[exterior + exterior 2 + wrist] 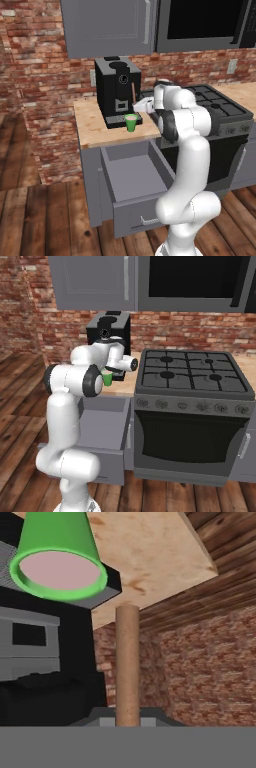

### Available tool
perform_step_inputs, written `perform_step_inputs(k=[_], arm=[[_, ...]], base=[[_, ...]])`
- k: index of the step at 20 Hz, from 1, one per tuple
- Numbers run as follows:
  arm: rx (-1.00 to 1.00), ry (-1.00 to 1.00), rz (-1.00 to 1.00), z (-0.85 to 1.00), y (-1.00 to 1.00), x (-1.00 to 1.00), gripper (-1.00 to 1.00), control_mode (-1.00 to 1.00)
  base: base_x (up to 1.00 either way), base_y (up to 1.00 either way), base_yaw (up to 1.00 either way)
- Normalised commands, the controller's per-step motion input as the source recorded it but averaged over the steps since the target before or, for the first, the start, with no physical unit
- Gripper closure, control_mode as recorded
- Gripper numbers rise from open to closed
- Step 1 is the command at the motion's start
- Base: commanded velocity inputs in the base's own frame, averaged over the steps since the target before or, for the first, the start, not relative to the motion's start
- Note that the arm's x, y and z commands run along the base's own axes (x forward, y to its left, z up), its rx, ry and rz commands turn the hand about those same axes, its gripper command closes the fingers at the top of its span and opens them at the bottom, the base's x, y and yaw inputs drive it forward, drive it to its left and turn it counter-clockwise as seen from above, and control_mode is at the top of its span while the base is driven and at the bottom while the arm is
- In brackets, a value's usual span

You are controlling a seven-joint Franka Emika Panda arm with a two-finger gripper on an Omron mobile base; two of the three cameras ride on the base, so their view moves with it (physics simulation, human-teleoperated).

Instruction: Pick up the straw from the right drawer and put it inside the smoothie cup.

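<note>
Even flat rendered light, soft shadows, slightly pixelated.

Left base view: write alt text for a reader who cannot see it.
The white arm's tool holds the thin tan straw upright just above the green smoothie cup, which stands before a black coffee machine. Below the wooden counter, the grey right drawer hangs open.

My arm [192, 165] is glossy white, built of fat rounded segments that swell at each bend. Dark charcoal rings mark my joints, plainest at the big round one [92, 381] on my upper arm. My wrist looks like a short white cylinder with a dark cap, though that part is small and blurred.
</note>
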Motion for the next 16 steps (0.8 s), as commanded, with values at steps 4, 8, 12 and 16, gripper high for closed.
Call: perform_step_inputs(k=[4,8,12,16], arm=[[0.0,-0.01,0.0,-0.1,0.0,0.14,1.0,-1.0],[0.0,0.0,0.0,-0.08,0.0,0.21,1.0,-1.0],[0.0,0.0,0.0,-0.04,0.01,0.27,1.0,-1.0],[0.0,0.0,0.0,-0.06,0.0,0.28,1.0,-1.0]], base=[[0.0,0.0,0.0],[0.0,0.0,0.0],[0.0,0.0,0.0],[0.0,0.0,0.0]])
